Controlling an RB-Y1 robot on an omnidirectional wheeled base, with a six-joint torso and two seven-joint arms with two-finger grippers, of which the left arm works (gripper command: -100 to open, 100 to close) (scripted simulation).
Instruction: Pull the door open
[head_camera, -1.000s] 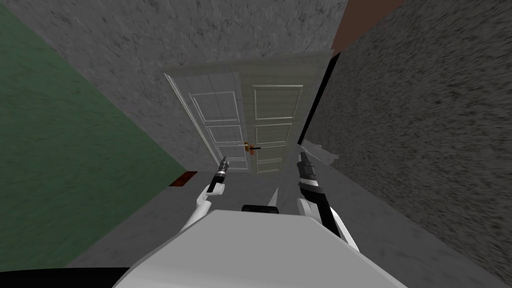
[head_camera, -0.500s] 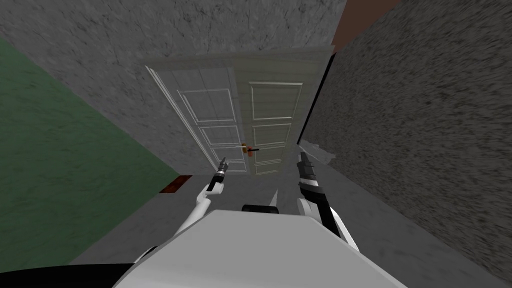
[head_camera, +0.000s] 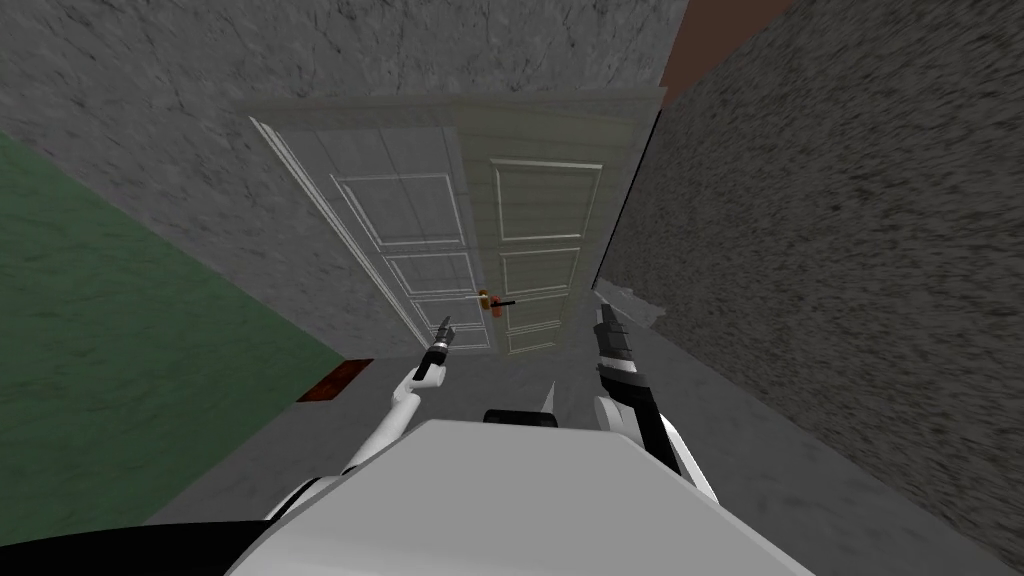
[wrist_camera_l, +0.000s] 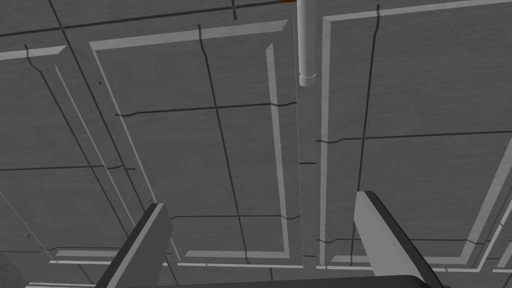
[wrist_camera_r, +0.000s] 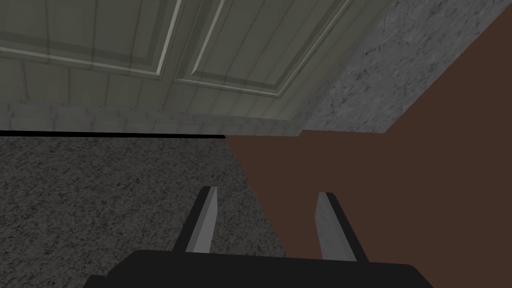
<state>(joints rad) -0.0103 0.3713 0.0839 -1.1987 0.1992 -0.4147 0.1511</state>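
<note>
Near: left gripper (head_camera: 441, 338) just left of frame centre, fingers spread, holding nothing. The right gripper (head_camera: 606, 330), right of centre, has its fingers apart too and is idle. Beyond both, mid-frame: panelled door (head_camera: 540, 215), with its lever handle (head_camera: 503, 301) on an orange rosette (head_camera: 486, 297) — near the left fingertips, apart from them. In the left wrist view the lever handle (wrist_camera_l: 306, 47) lies ahead of the open fingers. Judgement: approach step. Centre the gap on the lever, advance until it sits between the fingers, close firmly — then pull.
</note>
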